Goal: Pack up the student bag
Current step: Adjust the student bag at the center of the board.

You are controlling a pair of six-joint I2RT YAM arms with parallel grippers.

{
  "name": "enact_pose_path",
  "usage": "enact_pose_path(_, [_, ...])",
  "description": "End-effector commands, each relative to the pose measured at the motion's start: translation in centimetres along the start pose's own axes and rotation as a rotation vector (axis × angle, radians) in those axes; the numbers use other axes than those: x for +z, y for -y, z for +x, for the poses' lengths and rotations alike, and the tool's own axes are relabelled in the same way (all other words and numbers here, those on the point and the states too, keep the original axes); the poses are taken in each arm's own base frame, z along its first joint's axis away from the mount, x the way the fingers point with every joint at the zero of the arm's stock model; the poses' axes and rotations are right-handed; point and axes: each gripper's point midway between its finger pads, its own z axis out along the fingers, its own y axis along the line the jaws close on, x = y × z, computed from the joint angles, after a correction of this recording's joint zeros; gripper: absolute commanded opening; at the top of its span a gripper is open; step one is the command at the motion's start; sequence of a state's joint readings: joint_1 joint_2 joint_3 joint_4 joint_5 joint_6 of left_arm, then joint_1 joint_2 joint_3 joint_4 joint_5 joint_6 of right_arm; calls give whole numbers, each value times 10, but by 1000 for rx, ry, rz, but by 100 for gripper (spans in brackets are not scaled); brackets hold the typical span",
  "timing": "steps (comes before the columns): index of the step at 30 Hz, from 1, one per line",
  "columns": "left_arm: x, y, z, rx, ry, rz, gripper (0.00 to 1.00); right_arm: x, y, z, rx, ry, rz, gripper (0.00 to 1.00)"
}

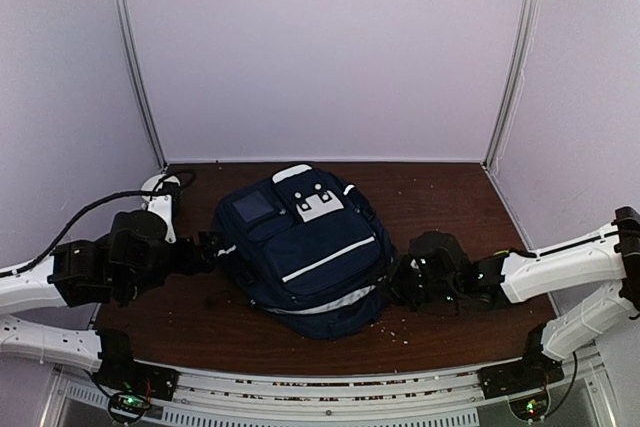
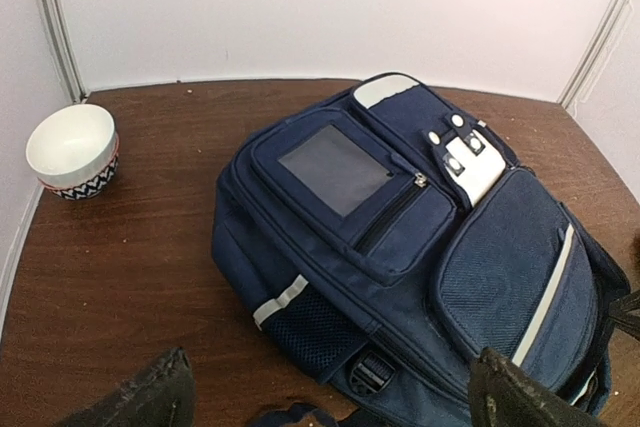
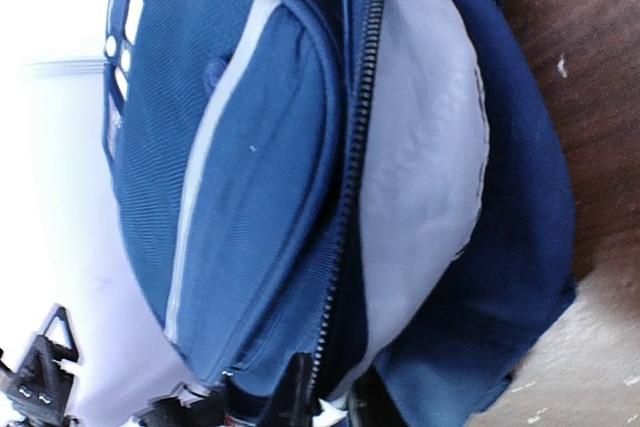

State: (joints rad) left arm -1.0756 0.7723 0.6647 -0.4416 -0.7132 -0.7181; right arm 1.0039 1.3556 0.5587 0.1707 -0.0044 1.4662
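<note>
The right tool (image 3: 330, 395) is at the near right side of the student bag (image 1: 300, 247). Its jaws stand narrow, one on each side of the place where the zipper (image 3: 352, 147) of the main compartment runs down. I cannot tell if they already pinch the fabric or the zipper pull. The left tool (image 2: 332, 362) is wide open and holds nothing. It hovers just beside the left side of the bag, with its two fingers (image 2: 150, 397) spread apart.

The bag lies flat in the middle of the desk (image 1: 440, 207), between the two arms, with its front pockets up. Along the near edge the main compartment is partly open, and the light grey lining (image 3: 420, 177) shows there.

In my judgement, the step in hand is to open the mouth of the bag wide enough for packing. The next move calls for a sure grip at the zipper and a pull along its track, while the left tool steadies the soft bag so it does not slide.

A white bowl (image 2: 72, 147) with a patterned band stands near the far left corner, well apart from the bag. Small crumbs (image 1: 400, 327) lie on the desk. A dark strap (image 2: 290, 415) lies just under the left tool and could catch a finger.
</note>
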Motion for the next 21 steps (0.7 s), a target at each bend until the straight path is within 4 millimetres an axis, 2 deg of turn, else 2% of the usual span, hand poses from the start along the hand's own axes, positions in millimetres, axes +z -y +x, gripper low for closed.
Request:
enact_pose_path(1, [2, 22, -9, 34, 22, 85, 97, -14, -49, -10, -52, 46, -94, 5])
enact_pose_path(2, [3, 27, -10, 51, 18, 104, 97, -18, -58, -15, -75, 69, -118, 0])
enact_pose_path(8, [10, 68, -8, 162, -29, 242, 97, -53, -115, -47, -276, 160, -270, 0])
enact_pose_path(13, [16, 101, -1, 254, -91, 356, 97, -80, -147, -62, -385, 158, -416, 0])
enact_pose_path(17, [22, 124, -6, 294, -102, 428, 96, -89, -157, -64, -487, 141, -462, 0])
enact_pose_path(21, [34, 145, -9, 319, -145, 484, 94, -89, -143, -66, -555, 151, -438, 0])
